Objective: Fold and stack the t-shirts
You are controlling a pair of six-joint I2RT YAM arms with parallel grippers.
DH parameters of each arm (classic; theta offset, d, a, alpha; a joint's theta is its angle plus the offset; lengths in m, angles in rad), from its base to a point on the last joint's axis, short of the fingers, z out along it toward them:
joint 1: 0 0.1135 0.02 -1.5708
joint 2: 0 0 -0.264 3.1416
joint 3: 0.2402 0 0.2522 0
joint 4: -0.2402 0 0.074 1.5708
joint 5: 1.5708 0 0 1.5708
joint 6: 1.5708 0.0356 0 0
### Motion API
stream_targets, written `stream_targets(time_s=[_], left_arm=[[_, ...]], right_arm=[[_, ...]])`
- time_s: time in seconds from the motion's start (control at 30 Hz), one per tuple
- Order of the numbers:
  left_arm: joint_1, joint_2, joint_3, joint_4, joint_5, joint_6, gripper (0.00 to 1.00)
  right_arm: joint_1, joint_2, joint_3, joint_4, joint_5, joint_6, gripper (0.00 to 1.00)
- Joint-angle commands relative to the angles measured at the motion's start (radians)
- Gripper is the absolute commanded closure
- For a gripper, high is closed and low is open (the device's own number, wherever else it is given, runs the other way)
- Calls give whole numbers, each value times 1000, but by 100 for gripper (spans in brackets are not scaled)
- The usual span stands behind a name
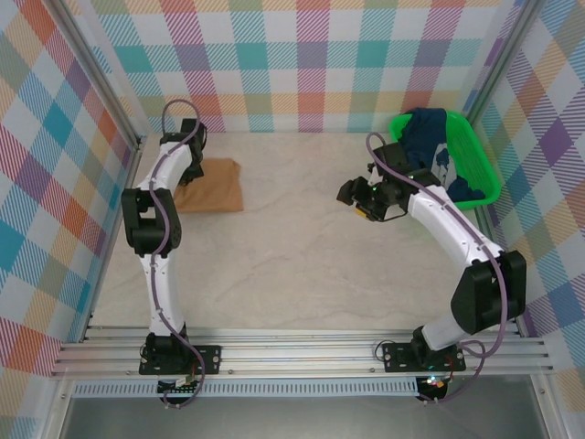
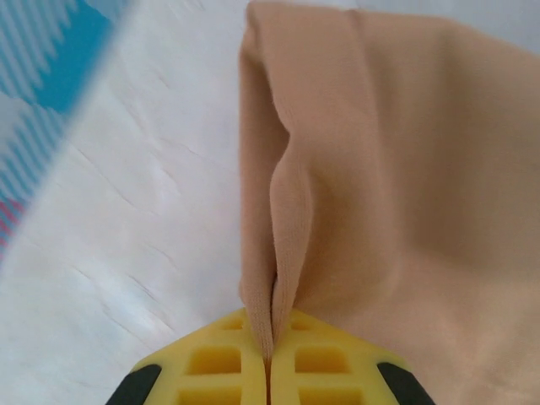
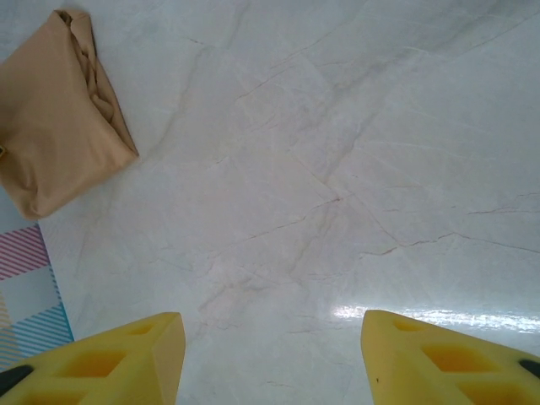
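- Tan-orange t-shirt, soft matte knit folded into a rough rectangle, lies at the far left of the pale, marble-veined table
- Left gripper, yellow ribbed plastic fingers pressed together, clamped on a raised pinch of that shirt's edge
- Right gripper hovers over bare glossy table right of centre, its yellow fingers standing apart, holding nothing
- Navy t-shirt lies crumpled in a green plastic basket at the far right

green basket: far right corner | marble-look table | plaid walls
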Motion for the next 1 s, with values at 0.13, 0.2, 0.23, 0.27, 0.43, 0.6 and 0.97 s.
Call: stream_targets(time_s=[0.13,0.2,0.23,0.27,0.43,0.6,0.97], left_arm=[[60,246,408,-28,-265,113,100],[77,263,421,55,-251,183,100],[85,273,435,72,-244,199,100],[94,286,457,70,-237,199,100],[127,320,483,72,-224,192,100],[148,337,531,154,-104,223,88],[90,186,655,63,-168,-15,0]], right_arm=[[1,-64,-34,-13,-42,-12,43],[-1,-66,-71,-14,-59,-8,44],[-1,-66,-87,-14,-72,-5,45],[-1,-66,-105,-9,-83,0,45],[-1,-81,-150,5,-98,19,45],[-1,-58,-129,0,-112,16,45],[-1,-108,-94,132,-123,-37,34]])
